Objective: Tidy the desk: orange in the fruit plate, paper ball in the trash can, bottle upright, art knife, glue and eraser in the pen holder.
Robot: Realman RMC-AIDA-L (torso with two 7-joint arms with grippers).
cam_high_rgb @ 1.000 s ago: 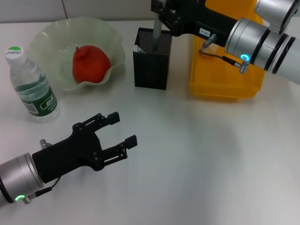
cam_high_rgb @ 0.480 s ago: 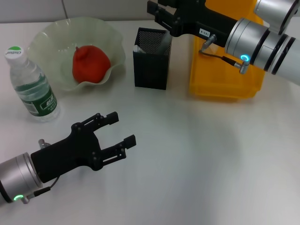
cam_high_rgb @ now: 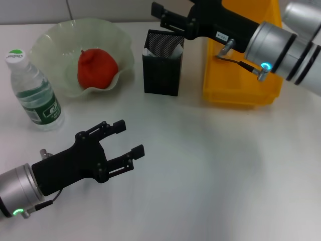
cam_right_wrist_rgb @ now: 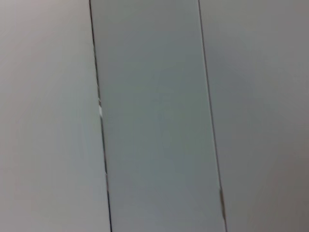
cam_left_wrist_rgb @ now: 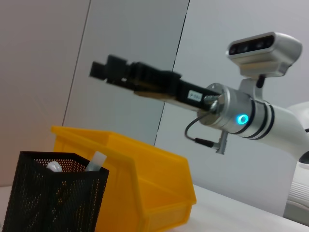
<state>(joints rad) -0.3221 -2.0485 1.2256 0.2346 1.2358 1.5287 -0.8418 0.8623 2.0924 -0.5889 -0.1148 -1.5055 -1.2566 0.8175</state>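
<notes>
The right gripper (cam_high_rgb: 168, 17) hangs empty, fingers apart, just above the pen holder (cam_high_rgb: 161, 63). Swinging low could topple it. The left gripper (cam_high_rgb: 123, 138) idles open.

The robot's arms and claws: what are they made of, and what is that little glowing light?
Both arms are silver-grey cylinders ending in matt black two-fingered grippers. The left gripper has a green light at its wrist, the right gripper a cyan ring light, a thin black cable and a small white label.

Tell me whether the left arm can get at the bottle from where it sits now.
Probably yes. The left tool is open over bare table, and the bottle stands upright at the table's left edge, with nothing between them. The fruit plate sits behind the bottle, not in the path.
</notes>
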